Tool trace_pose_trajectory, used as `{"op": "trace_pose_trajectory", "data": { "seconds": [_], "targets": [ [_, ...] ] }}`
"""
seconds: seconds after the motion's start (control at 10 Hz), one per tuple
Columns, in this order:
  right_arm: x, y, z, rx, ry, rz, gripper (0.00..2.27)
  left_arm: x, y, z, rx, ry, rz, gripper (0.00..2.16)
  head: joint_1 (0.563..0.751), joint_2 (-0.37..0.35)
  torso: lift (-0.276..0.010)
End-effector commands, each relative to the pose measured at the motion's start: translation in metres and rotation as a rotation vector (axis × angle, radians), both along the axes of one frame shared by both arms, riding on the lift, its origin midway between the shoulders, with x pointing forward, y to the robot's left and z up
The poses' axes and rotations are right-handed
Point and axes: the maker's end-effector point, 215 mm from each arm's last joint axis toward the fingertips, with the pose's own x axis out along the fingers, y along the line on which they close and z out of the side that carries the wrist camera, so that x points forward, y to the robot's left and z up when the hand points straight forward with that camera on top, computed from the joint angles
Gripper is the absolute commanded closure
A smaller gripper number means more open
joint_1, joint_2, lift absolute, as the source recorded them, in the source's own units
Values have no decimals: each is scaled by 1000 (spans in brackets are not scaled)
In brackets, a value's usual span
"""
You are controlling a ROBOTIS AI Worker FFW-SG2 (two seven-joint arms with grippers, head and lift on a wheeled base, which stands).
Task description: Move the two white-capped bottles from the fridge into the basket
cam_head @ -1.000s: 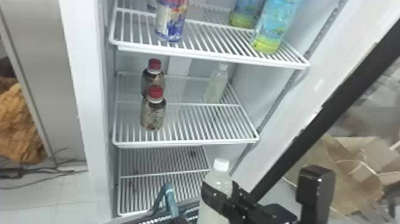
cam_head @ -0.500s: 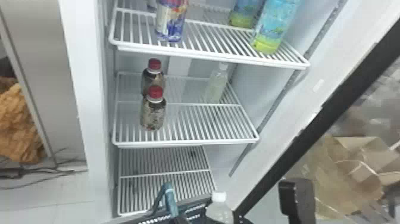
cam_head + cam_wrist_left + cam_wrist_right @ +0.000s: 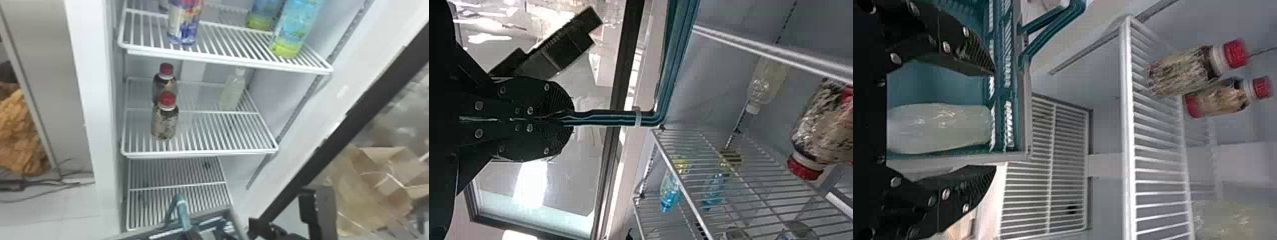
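In the head view my left gripper is at the bottom edge by the basket; in the left wrist view my left gripper is shut on the teal basket handle. My right gripper is just right of the basket in the head view. The right wrist view has my right gripper open, a finger on either side of one clear bottle, which is inside the basket, its cap end hidden. The other white-capped bottle stands at the back right of the middle fridge shelf.
Two red-capped bottles stand on the middle shelf's left side. A can and blue-green bottles occupy the shelf above. The open fridge door's dark edge slants along the right, near my right arm.
The bottle that my right gripper held has gone down into the basket, and the gripper has let go of it. The basket has come higher into the head view.
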Motion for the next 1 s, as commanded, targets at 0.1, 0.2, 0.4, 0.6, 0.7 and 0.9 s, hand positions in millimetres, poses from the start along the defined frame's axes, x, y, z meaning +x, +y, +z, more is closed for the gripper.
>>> {"op": "trace_pose_trajectory", "data": {
  "seconds": [0.1, 0.2, 0.4, 0.6, 0.7, 0.9],
  "targets": [
    [49, -8, 44, 7, -236, -36, 99, 0, 0, -1, 2, 1, 1, 1119, 695, -350, -260],
    [71, -15, 59, 18, -337, -57, 98, 0, 1, -1, 0, 2, 1, 1119, 695, -350, -260],
    [105, -29, 97, 37, -559, -101, 85, 0, 1, -1, -1, 4, 4, 1119, 695, -350, -260],
    [126, -42, 116, 28, -671, -126, 76, 0, 2, -1, 0, 3, 5, 1119, 695, -350, -260],
    [135, -47, 116, 22, -699, -138, 76, 1, 2, -1, 1, 3, 8, 1119, 695, -350, -260],
    [148, -55, 119, 1, -754, -192, 76, 0, 1, -1, 0, 4, 6, 1119, 695, -350, -260]
  ]
}}
